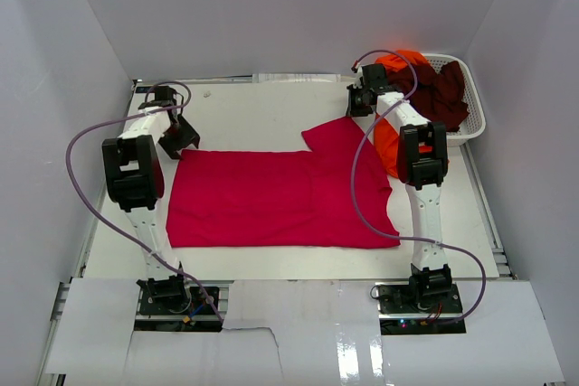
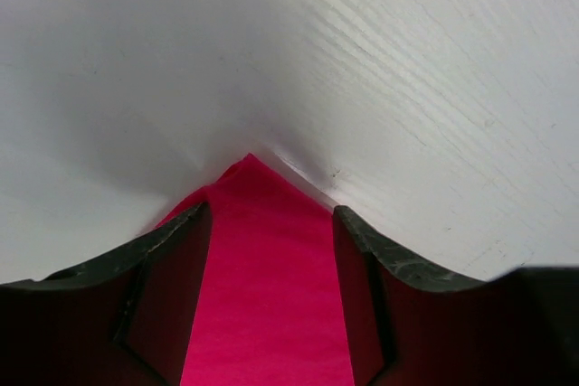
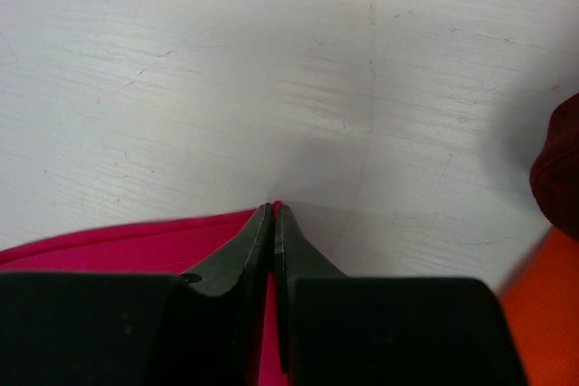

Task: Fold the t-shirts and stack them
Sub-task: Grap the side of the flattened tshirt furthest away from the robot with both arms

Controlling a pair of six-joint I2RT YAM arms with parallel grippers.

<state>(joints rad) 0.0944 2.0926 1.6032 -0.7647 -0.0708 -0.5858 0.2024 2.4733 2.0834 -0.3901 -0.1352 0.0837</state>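
The crimson t-shirt [image 1: 271,196] lies across the worktop's [image 1: 262,106] middle. The left pincer [image 2: 271,212], released, straddles its far-left corner. The right pincer [image 3: 274,210] clenches the far-right one.

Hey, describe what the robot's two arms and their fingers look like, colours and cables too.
The left arm and right arm have white links with chunky black joint housings, standing on black bases. A lilac cable loops along each. The fingers are dark, matte, tapering wedges with scuffed edges.
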